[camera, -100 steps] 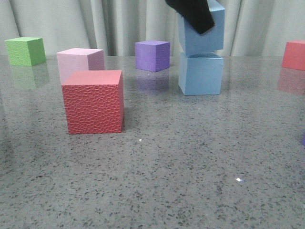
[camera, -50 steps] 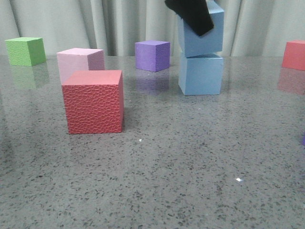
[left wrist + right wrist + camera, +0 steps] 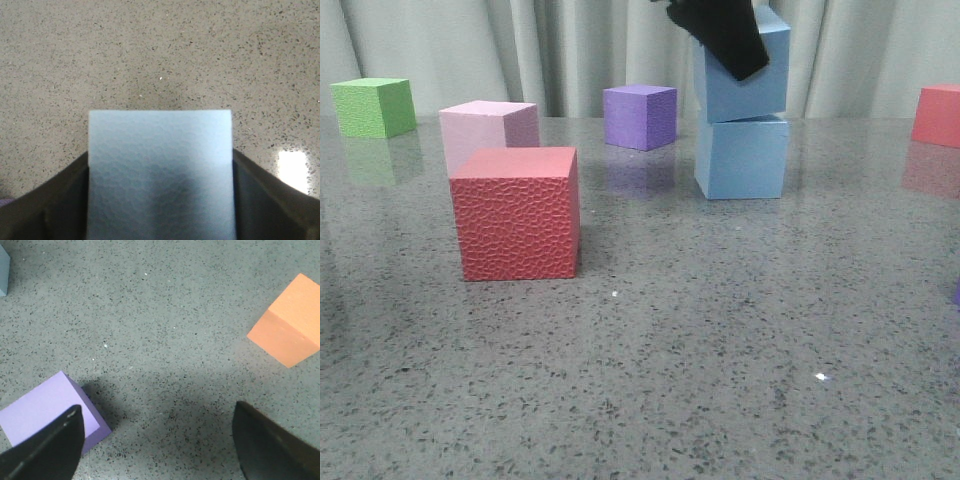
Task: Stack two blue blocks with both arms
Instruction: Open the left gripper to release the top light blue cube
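The top blue block (image 3: pixel 745 85) has come down a little and now sits on the bottom blue block (image 3: pixel 742 155), a bit tilted, so the stack is nearly done. The left gripper (image 3: pixel 160 200) is opening around it; the right gripper (image 3: pixel 155 445) is wide open and empty. Both blocks look like soft, smooth foam cubes on the speckled table (image 3: pixel 720 350).

Red cube (image 3: pixel 517 214), pink cube (image 3: pixel 490 130), green cube (image 3: pixel 374 106)
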`<state>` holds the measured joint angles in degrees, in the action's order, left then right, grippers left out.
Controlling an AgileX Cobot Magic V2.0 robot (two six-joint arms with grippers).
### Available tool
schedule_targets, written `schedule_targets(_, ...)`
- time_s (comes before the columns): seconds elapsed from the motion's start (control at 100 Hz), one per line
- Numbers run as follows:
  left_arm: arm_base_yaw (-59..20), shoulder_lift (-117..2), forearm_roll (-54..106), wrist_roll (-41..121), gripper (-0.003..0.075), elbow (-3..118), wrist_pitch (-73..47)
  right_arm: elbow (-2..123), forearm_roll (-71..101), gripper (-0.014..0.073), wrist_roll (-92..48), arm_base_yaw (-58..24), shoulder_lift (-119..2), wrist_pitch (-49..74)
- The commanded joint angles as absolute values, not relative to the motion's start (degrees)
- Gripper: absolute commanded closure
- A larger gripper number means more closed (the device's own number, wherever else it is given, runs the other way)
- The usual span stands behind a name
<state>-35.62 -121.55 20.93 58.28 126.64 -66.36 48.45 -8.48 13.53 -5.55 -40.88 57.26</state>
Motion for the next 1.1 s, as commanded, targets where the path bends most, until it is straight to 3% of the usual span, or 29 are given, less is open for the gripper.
schedule_targets(0.0, -35.5, -118.1, 23.6, 58.3, 0.0235, 128.5, -63.8, 49.9, -9.2, -0.0006, 13.1, -5.2, -40.6, 53.8)
schedule_targets(0.34, -35.5, -118.1, 23.6, 58.3, 0.0105, 128.5, -61.9, 49.9, -9.2, -0.0006, 13.1, -5.2, -40.6, 53.8)
schedule_targets(0.69, -35.5, -118.0, 23.6, 58.2, 0.0104, 130.1, -62.5, 49.9, -9.2, -0.0006, 13.1, -5.2, -40.6, 53.8)
schedule_targets(1.09, -35.3, -117.0, 18.1, 42.3, 0.0109, 138.7, -67.1, 49.9, -9.2, -0.0006, 13.1, -5.2, -40.6, 53.8)
